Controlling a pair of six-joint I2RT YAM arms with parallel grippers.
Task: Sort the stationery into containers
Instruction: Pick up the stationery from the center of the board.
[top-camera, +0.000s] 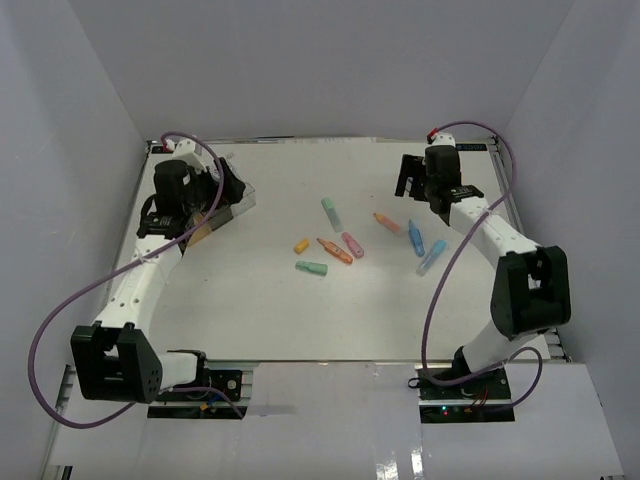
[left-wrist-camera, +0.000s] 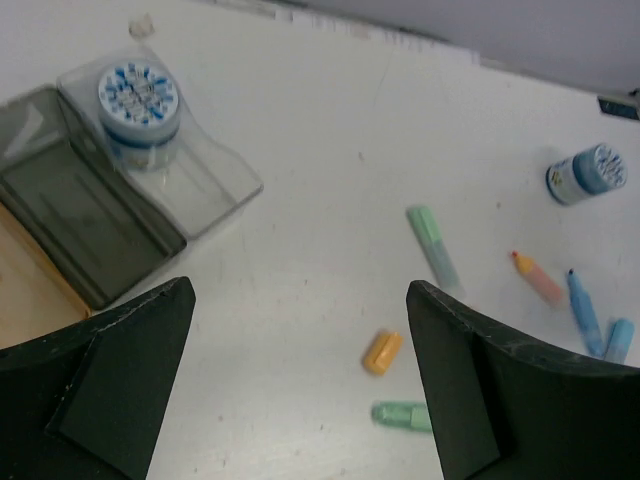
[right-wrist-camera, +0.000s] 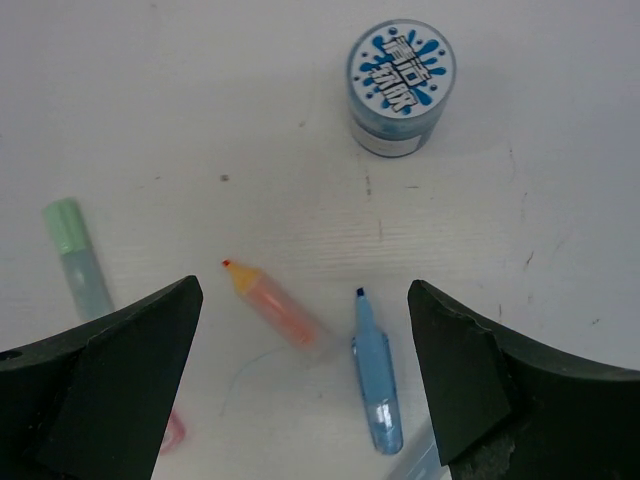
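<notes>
Obs: left pincer (left-wrist-camera: 300, 375) wide, empty, by clear bin (left-wrist-camera: 222, 188) holding one patterned roll (left-wrist-camera: 140, 100) at far-left corner of tabletop (left-wrist-camera: 330, 120); right pincer (right-wrist-camera: 300, 375) wide, empty, near second roll (right-wrist-camera: 400, 88).

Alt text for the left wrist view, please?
A blue-and-white roll stands in the clear bin, upper left, beside a grey bin and an orange-tan bin. The open fingers of the left gripper frame the bottom; a second roll and pastel markers lie on the table at right.

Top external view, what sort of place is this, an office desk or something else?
Probably a robot lab test cell, not an office: plain white walls box in the table, with the left arm and right arm bolted at its near edge.
</notes>
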